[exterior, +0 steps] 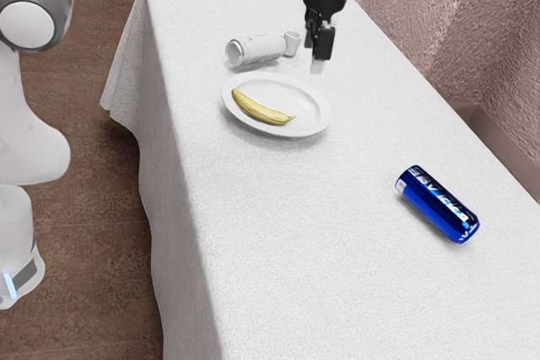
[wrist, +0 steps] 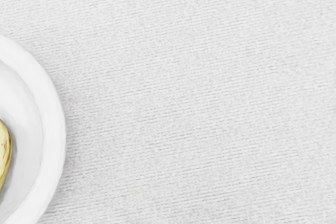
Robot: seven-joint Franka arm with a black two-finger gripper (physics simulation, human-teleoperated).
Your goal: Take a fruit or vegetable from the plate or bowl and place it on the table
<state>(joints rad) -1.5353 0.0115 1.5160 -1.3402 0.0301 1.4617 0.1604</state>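
Pls note, your tool (exterior: 313, 55) is open w/ nothing btwn its fingers, and it hangs above the white-covered counter (exterior: 278, 250), near the plate (exterior: 274, 131). The banana (exterior: 260, 110), which is your task's thing, lies on this plate. In the ext. view, you have also a white can (exterior: 257, 49) lying beyond the plate, and a blue can (exterior: 437, 204) on its side, well apart, toward the ext. view's right.

A curved yellow banana (exterior: 260, 110) is laid lengthwise in a round, smooth white plate (exterior: 283, 131), lower than the gripper (exterior: 315, 55) and toward the exterior view's left. Beneath plate and gripper, the long table (exterior: 287, 233) is covered by ribbed white cloth.
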